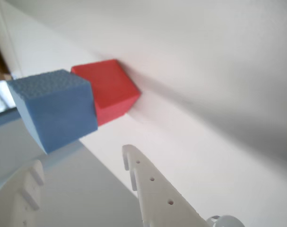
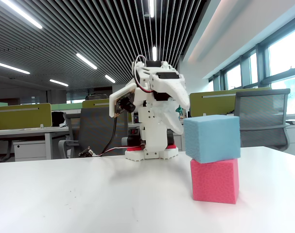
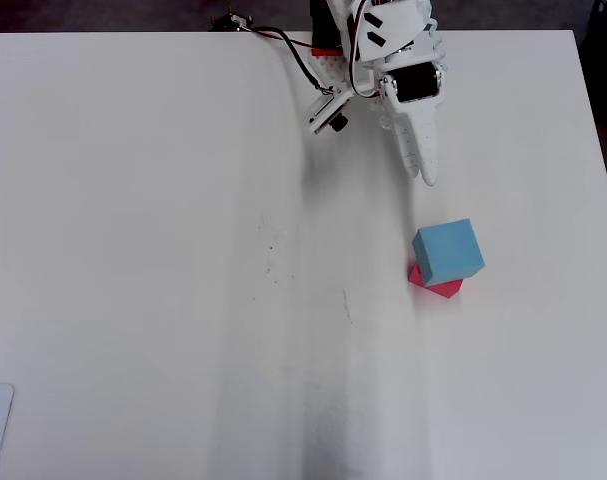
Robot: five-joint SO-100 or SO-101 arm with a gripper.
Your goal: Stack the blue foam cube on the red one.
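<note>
The blue foam cube [image 2: 213, 138] sits on top of the red one [image 2: 214, 180], and the pair stands on the white tabletop [image 2: 89, 199] toward the right of the fixed view. The blue cube is turned a little against the cube beneath it and overhangs it on the left side in that view. From overhead the blue cube [image 3: 448, 250] covers nearly all of the red cube [image 3: 438, 287], of which only a thin pink edge and corner show at the lower side.

The arm [image 2: 152, 111] is folded back over its base at the far edge of the tabletop, upper links raised and the wrist bent so that the gripper slants downward toward the stack. In the overhead view the gripper [image 3: 428, 172] points down the picture toward the cubes and ends near them, clear of the blue cube and touching neither. A small camera module [image 3: 328, 117] juts out to the side of the wrist, and red and black wires [image 3: 293, 45] trail from the base.

In the wrist view the two white fingers [image 1: 152, 189] rise from the bottom edge with a wide gap between them, holding nothing; the blue cube [image 1: 56, 109] and the red cube [image 1: 110, 90] lie beyond their tips.
</note>
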